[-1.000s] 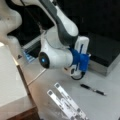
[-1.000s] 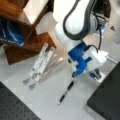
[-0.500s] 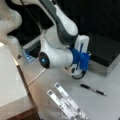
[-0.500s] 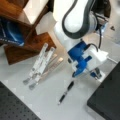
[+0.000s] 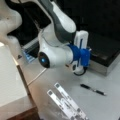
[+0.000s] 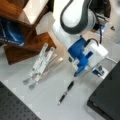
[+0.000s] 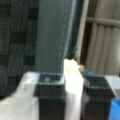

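Wrist view: two dark fingers (image 7: 51, 100) are seen close up with pale material between them; whether it is gripped, and whether the tool is open or closed, cannot be told.
Tool: the tool (image 5: 80, 71) (image 6: 81, 71) is carried on a blue mount and hangs well above the table (image 5: 110, 100) (image 6: 50, 97), apart from it.
Pen: a black pen (image 5: 93, 89) (image 6: 66, 93) lies flat on the table, near the tool and below it in both front views, untouched.
Handling: the pen is judged light, stiff and smooth, likely to roll; the middle of the barrel is judged the best place to be gripped, across its width.
Metal strips: a folded set of perforated metal strips (image 5: 66, 102) (image 6: 41, 65) lies to the pen's left, apart from it.
Edges: a black box (image 6: 107, 100) stands near the pen at a front view's right; a wooden shelf (image 6: 22, 32) stands far left.
Open room: bare table surface is left all around the pen.
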